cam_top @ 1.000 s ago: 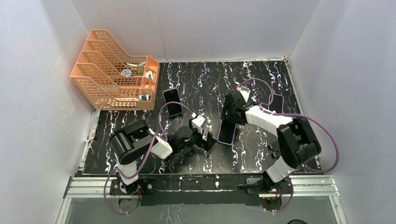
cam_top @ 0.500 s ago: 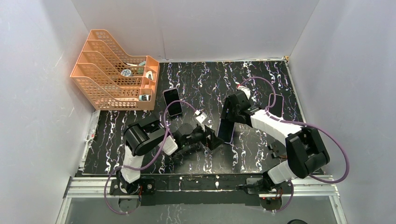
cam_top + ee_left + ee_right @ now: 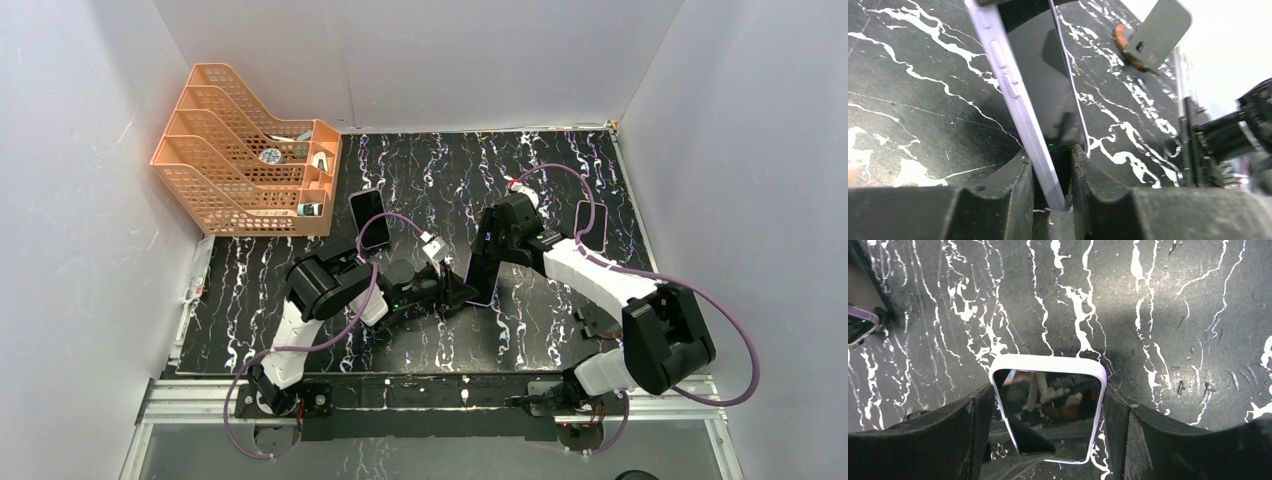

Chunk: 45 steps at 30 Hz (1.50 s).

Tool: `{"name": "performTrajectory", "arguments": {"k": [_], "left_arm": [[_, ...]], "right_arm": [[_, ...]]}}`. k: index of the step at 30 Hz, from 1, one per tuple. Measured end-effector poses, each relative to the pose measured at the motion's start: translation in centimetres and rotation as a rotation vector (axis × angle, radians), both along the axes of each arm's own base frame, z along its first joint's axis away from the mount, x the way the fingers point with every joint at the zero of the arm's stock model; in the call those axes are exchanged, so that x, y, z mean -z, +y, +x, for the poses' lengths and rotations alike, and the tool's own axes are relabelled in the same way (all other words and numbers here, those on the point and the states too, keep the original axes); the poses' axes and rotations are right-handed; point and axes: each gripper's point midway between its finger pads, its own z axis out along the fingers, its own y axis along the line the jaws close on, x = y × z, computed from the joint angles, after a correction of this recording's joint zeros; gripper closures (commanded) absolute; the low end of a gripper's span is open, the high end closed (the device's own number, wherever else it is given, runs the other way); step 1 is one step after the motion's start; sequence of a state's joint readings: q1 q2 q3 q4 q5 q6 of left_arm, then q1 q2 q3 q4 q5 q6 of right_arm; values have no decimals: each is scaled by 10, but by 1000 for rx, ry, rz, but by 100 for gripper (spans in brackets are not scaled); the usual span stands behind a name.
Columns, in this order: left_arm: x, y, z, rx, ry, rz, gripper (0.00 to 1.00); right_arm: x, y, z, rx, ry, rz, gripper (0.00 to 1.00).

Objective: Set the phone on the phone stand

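A phone (image 3: 483, 275) in a lavender case is held tilted above the middle of the table. My right gripper (image 3: 492, 248) is shut on it across its width, and the right wrist view has the phone (image 3: 1048, 405) filling the space between both fingers. My left gripper (image 3: 462, 293) reaches in from the left and is shut on the phone's (image 3: 1038, 85) lower edge, which sits slanted between the fingers (image 3: 1018, 185). The phone stand (image 3: 590, 222) is a dark plate at the right, also seen far off as a grey phone stand (image 3: 1160, 30).
A second dark phone (image 3: 370, 218) lies flat left of centre. An orange tiered rack (image 3: 245, 150) holding small items fills the back left corner. White walls close in the black marbled table (image 3: 560, 160) on three sides.
My left arm has reached right to the phone and its jaws have closed from wide open onto the phone's lower edge. My right arm has tipped the phone more upright and shifted slightly.
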<state>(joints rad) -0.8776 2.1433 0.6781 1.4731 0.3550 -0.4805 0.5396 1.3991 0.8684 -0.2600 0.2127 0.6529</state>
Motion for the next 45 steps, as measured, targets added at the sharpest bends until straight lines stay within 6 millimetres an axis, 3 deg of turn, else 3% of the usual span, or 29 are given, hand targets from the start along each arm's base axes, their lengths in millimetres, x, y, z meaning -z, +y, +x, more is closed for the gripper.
{"name": "performTrajectory", "arguments": {"k": [2, 7, 12, 16, 21, 28, 32, 36, 41, 45], "left_arm": [[-1, 1, -2, 17, 56, -35, 99], [-6, 4, 0, 40, 118, -96, 100], [-6, 5, -1, 56, 119, -104, 100], [-8, 8, 0, 69, 117, -110, 100], [-8, 11, 0, 88, 122, -111, 100], [-10, 15, -3, 103, 129, -107, 100], [-11, 16, -4, 111, 134, -104, 100], [-12, 18, -5, 122, 155, -105, 100], [-13, 23, -6, 137, 197, -103, 100], [-17, 26, -11, 152, 220, -100, 100]], "right_arm": [[-3, 1, -1, -9, -4, 11, 39], [-18, 4, -5, -42, -38, 31, 36], [-17, 5, -4, -50, -50, 29, 13], [-22, 4, 1, -60, -86, 13, 6], [-48, -5, 15, -92, -238, 2, 1], [-109, -28, 16, -230, -504, 148, 2], [-135, -3, 3, -444, -597, 278, 10], [-133, 10, -9, -575, -597, 372, 24], [-112, 12, -22, -625, -557, 421, 29], [-111, 12, -25, -634, -566, 424, 30]]}}
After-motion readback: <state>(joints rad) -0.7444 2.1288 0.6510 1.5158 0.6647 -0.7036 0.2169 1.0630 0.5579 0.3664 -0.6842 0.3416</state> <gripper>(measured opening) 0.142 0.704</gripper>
